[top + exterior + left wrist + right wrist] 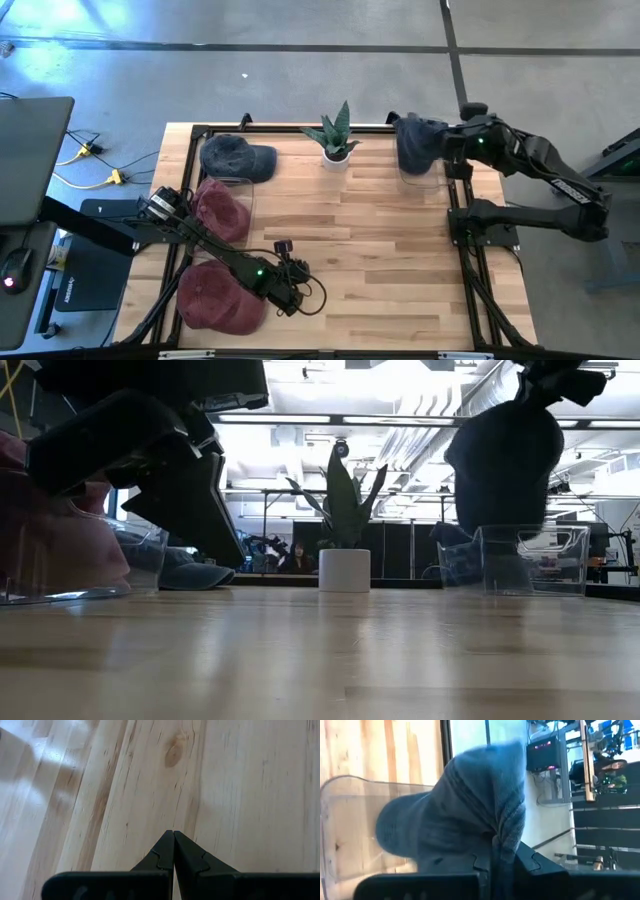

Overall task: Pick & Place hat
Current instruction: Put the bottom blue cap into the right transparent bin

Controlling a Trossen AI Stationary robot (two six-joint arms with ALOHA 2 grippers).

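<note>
Your right claw [492, 862] is clamped on the blue hat [413, 143], which hangs from it above the clear bin [530, 560] at the far right corner of the bench [390, 260]. Your left claw [173, 851] has its fingers pressed together, holding nothing, low over bare wood near the front edge, just beside a maroon hat [215, 295]. A potted plant [335, 135] stands at the back middle.

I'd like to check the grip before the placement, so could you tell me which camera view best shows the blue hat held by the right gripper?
The right wrist view: the blue hat fills it, fabric pinched in the right gripper above a clear bin. The high view shows it small, the low view as a dark hanging shape; the left wrist view misses it.
</note>
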